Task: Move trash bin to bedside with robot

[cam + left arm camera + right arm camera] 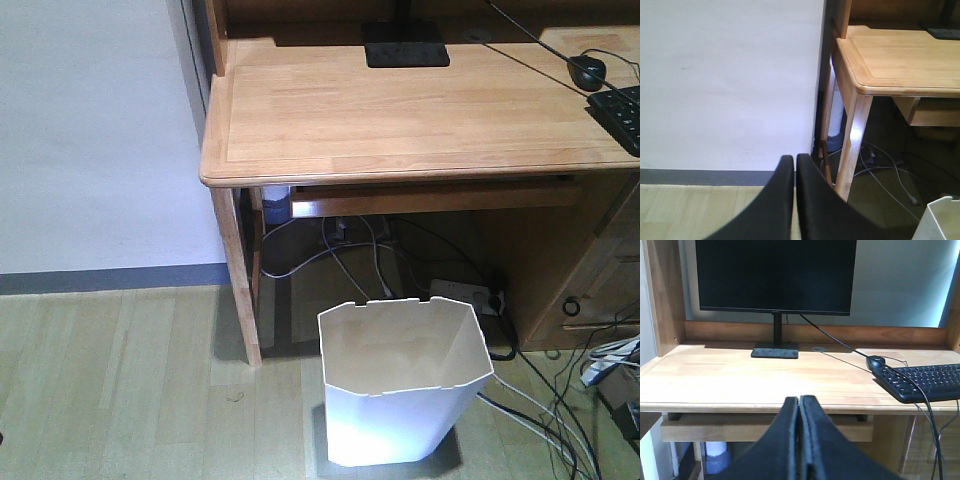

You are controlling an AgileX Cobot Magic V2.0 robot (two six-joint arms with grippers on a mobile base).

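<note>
The white trash bin (405,385) stands upright and empty on the wooden floor in front of the desk, near the bottom middle of the front view. A corner of its rim shows in the left wrist view (942,217) at the bottom right. My left gripper (794,159) is shut and empty, facing the white wall left of the desk leg. My right gripper (799,400) is shut and empty, level with the desk's front edge. Neither gripper touches the bin. The bed is out of view.
A light wooden desk (400,120) holds a monitor (775,275), a keyboard (925,382) and a mouse (875,361). Loose cables and a power strip (465,295) lie under the desk and on the floor at right. A white wall (730,80) stands at left.
</note>
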